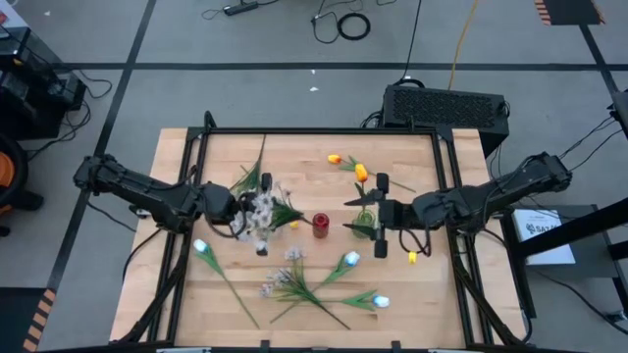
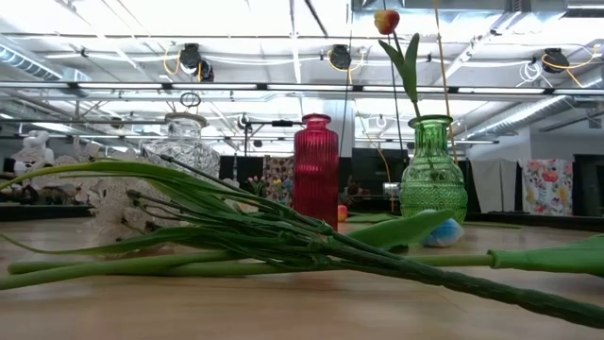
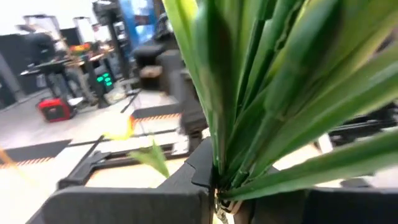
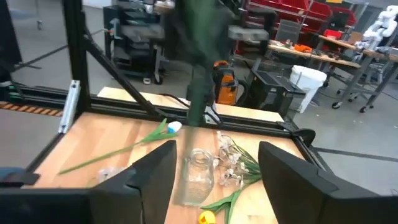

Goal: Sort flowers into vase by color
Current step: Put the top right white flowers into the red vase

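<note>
High view, looking down: the wooden table [image 1: 412, 294] carries three vases in a row across its middle, a clear glass vase [image 1: 257, 211] on the left, a small red vase [image 1: 320, 225] in the centre and a green vase [image 1: 365, 222] on the right. The left gripper [image 1: 235, 210] sits at the clear vase, clenched on the green stems of a pale pink-white blossom spray [image 1: 265, 208] whose flowers spread over that vase; the left wrist view shows those leaves [image 3: 261, 106] pinched between its fingers. The right gripper [image 1: 381, 214] is beside the green vase with its fingers parted and nothing between them, as the right wrist view shows [image 4: 214, 180]. An orange tulip [image 1: 361, 174] stands in the green vase, its head high above the rim in the low view [image 2: 386, 21]. Another orange-yellow tulip [image 1: 335, 158] lies on the table beyond it. On the near part of the table lie three pale-blue tulips [image 1: 201, 247] [image 1: 351, 260] [image 1: 381, 302] and a second blossom spray [image 1: 285, 279].
</note>
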